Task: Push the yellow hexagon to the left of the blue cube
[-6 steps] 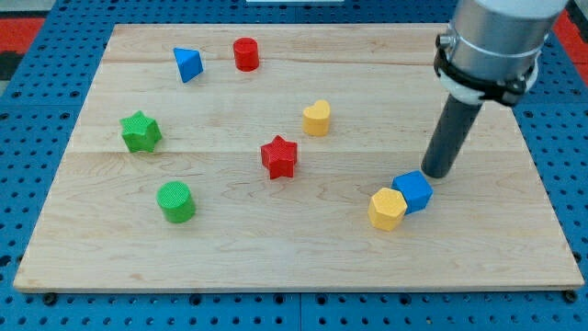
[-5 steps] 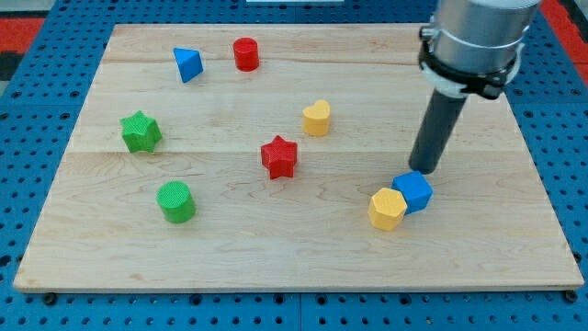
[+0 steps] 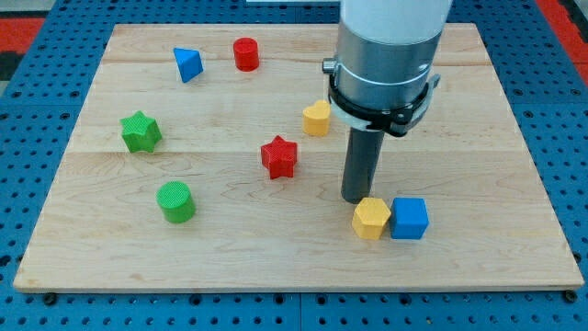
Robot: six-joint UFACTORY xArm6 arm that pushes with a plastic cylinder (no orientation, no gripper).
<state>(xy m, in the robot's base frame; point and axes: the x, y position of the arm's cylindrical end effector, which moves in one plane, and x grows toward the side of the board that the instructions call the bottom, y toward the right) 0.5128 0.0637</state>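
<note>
Yellow hexagon (image 3: 371, 219): near the view's bottom on the wooden tabletop (image 3: 514, 165), touching the blue cube (image 3: 409, 218) on that cube's left. My tip (image 3: 356, 199): just above the hexagon, at its upper-left edge. Pincer: none fitted, so no state to report. Red star (image 3: 279, 156): well left of the tip.

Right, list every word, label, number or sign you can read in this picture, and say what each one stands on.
None: no readable text shows anywhere.
The wooden board, the arm's grey body and the blue pegboard around the board are bare.
The blocks, among them the yellow hexagon and the blue cube, carry no marks.
My tip sits just above the yellow hexagon in the view.
</note>
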